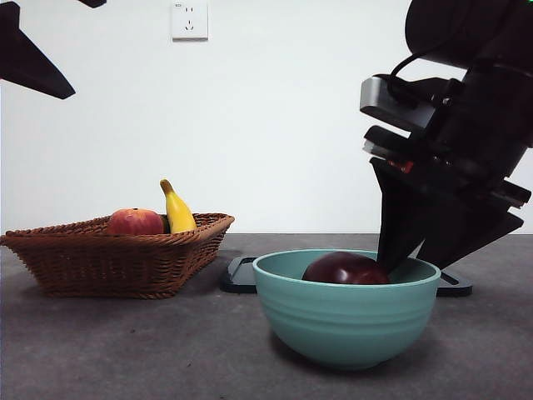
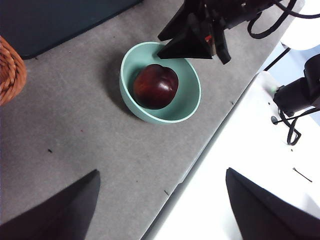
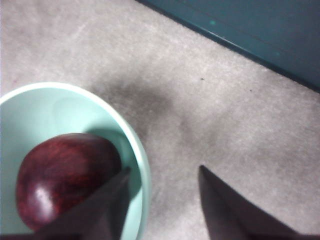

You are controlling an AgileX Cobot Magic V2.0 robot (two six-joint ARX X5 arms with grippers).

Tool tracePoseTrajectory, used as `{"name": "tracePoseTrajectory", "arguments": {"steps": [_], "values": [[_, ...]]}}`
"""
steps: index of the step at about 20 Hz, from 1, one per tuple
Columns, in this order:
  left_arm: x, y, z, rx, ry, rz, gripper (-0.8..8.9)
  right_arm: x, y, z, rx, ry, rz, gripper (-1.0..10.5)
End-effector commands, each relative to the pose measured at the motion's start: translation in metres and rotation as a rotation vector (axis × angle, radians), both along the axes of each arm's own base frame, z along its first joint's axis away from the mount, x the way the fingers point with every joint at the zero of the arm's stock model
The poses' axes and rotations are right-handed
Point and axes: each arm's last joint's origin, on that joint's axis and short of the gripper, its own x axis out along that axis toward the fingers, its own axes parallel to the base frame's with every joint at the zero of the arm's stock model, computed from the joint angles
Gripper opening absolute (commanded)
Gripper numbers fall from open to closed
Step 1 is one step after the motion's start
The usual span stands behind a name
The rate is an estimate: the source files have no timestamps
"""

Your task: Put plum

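The plum (image 1: 346,268) lies inside a pale green bowl (image 1: 346,321) that stands on the grey surface (image 1: 108,342) toward the near right of the scene; in the front view only its dark, glossy top shows above the bowl's rim. Seen from the left wrist view, the plum (image 2: 155,86) fills much of the bowl (image 2: 187,107) and rests on its floor. The right gripper (image 1: 416,250) hangs at the bowl's right far edge, its two black jaws spread apart and holding nothing; in the right wrist view the right gripper (image 3: 162,172) has one jaw over the bowl (image 3: 137,150), just beside the plum (image 3: 60,180), and the other jaw outside the rim over the bare surface (image 3: 210,110). Whether the inner jaw touches the plum cannot be told. The left gripper (image 2: 162,177) waits high and well apart from the bowl, its jaws wide apart and empty; in the front view an arm shows only as a black tip at the top left corner. At the left of the surface stands a woven wicker basket (image 1: 108,262) holding a red-orange fruit (image 1: 135,222) and a yellow banana (image 1: 177,210) that pokes up above the basket's rim. A dark flat tray (image 1: 240,275) lies behind the bowl, and a white wall socket (image 1: 189,20) sits high on the far wall.
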Motion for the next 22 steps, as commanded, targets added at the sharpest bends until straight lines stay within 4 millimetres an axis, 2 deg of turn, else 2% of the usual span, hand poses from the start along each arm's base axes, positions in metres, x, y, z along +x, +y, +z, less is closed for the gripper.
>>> {"name": "tracePoseTrajectory", "arguments": {"steps": [1,4,7,13,18,22], "values": [[0.001,-0.002,0.003,-0.009,-0.017,-0.013,4.02,0.001,0.006,-0.006,-0.004,0.021,0.006,1.5],[0.001,-0.002,0.003,-0.01,-0.018,-0.013,4.02,0.0,0.01,-0.008,-0.007,0.02,0.022,1.4],[0.002,-0.002,0.003,-0.012,-0.023,-0.013,4.02,0.0,0.011,-0.007,0.0,0.012,0.025,0.1],[0.002,-0.002,0.004,-0.016,-0.032,-0.013,4.02,0.001,0.012,-0.005,0.011,0.008,0.017,0.1],[0.002,-0.002,0.004,-0.016,-0.032,-0.013,4.02,0.012,0.017,0.02,0.044,-0.037,-0.003,0.1],[0.002,-0.002,0.004,-0.017,-0.033,-0.013,4.02,0.032,0.011,0.045,0.066,-0.112,-0.068,0.1]]}}
